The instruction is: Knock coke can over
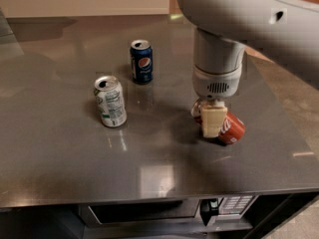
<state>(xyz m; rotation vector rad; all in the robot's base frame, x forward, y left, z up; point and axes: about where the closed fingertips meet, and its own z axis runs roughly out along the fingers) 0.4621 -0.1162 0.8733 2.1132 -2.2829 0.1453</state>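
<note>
The red coke can [230, 128] lies on its side on the grey counter [65, 153], at the right, with its silver top showing left of the gripper's finger. My gripper [212, 122] hangs from the white arm [219, 68] and stands right over the can, its cream-coloured finger [212, 121] touching the can's left part. A dark blue Pepsi can [142, 61] stands upright at the back. A white and green can [110, 101] stands upright at the left.
The counter's front edge runs along the bottom, with a microwave-like appliance [149, 212] under it. The counter's right edge lies close beyond the coke can. Bare counter surface lies between the coke can and the two standing cans.
</note>
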